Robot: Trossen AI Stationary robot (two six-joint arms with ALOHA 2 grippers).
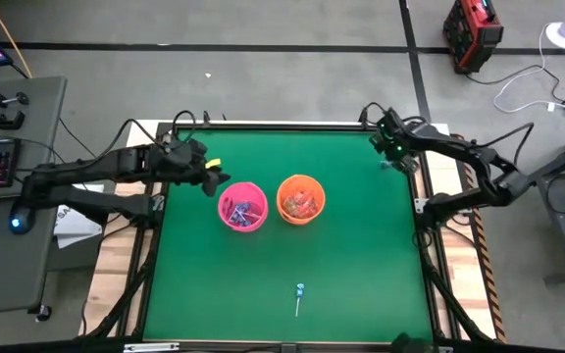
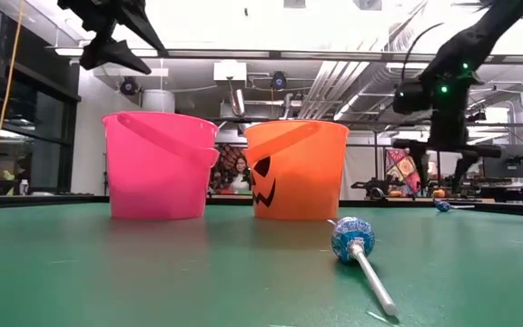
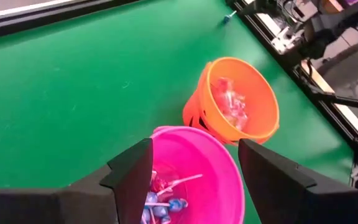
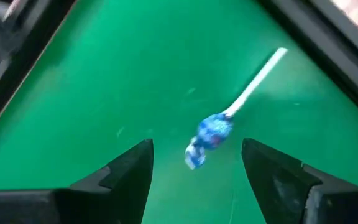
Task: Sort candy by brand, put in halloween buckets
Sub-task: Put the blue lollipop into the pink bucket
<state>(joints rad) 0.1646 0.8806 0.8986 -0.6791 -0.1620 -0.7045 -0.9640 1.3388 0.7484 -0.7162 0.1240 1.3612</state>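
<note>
A green bench (image 1: 361, 255) is seen. A bright pink bucket (image 1: 242, 207) stands beside an orange bucket (image 1: 300, 199) marked with a black face. A blue-wrapped, white-sticked lollipop (image 1: 299, 297) lies near the orange bucket; the hands are dark.

Two buckets, one pink (image 1: 242, 207) and one orange (image 1: 300, 199); two loose lollipops (image 1: 299, 294) (image 4: 213, 134) on the table.

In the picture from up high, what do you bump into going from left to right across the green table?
Left end effector → pink bucket → orange bucket → right end effector. The loose lollipop lies nearer the front edge, level with the orange bucket, so it has no clear place.
</note>
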